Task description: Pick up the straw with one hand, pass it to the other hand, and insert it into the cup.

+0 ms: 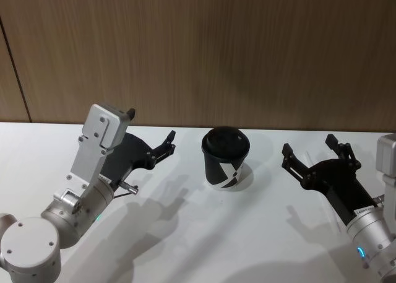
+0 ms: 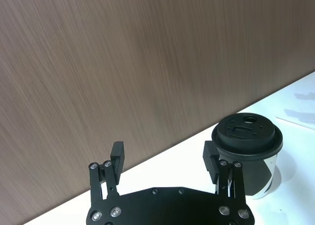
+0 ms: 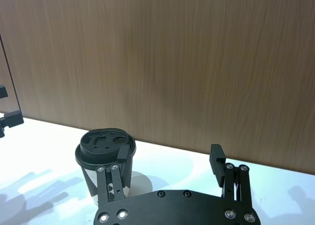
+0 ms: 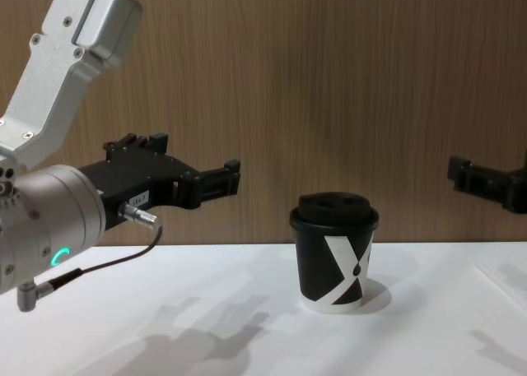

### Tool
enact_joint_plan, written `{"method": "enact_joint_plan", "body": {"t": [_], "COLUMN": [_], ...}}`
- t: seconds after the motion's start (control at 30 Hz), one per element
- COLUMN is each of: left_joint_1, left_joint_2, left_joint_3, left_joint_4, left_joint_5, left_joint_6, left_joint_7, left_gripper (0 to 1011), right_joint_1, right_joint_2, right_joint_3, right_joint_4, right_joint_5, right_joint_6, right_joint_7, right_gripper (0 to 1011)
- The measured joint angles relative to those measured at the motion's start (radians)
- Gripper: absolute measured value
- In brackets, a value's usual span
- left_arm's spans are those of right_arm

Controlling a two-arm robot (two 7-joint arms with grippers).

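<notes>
Between the left gripper [image 1: 150,127] and right gripper [image 1: 309,145], both raised with jaws spread and empty, stands the lidded cup [image 1: 226,165]. A faint line to its right may be the straw [image 2: 295,123]; the picking gripper should straddle its middle squarely.

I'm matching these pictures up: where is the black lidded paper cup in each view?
Head view: black lidded paper cup, dead centre.
Chest view: cup right of centre.
Left wrist view: cup just past a finger of the left claw.
Right wrist view: cup partly behind a finger of the right claw.
Shared landmark: the brown wood-grain wall behind it.
</notes>
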Motion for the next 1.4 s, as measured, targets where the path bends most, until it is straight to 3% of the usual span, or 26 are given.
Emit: {"method": "enact_joint_plan", "body": {"t": [1.4], "left_joint_1": [0.000], "left_joint_2": [0.000], "left_joint_3": [0.000], "left_joint_4": [0.000], "left_joint_5": [0.000], "left_joint_6": [0.000], "left_joint_7": [0.000], "left_gripper": [1003], "right_joint_1": [0.000], "right_joint_2": [0.000], "right_joint_3": [0.000], "right_joint_4": [0.000], "right_joint_5": [0.000], "right_joint_6": [0.000], "right_joint_7": [0.000], "right_gripper": [1001]}}
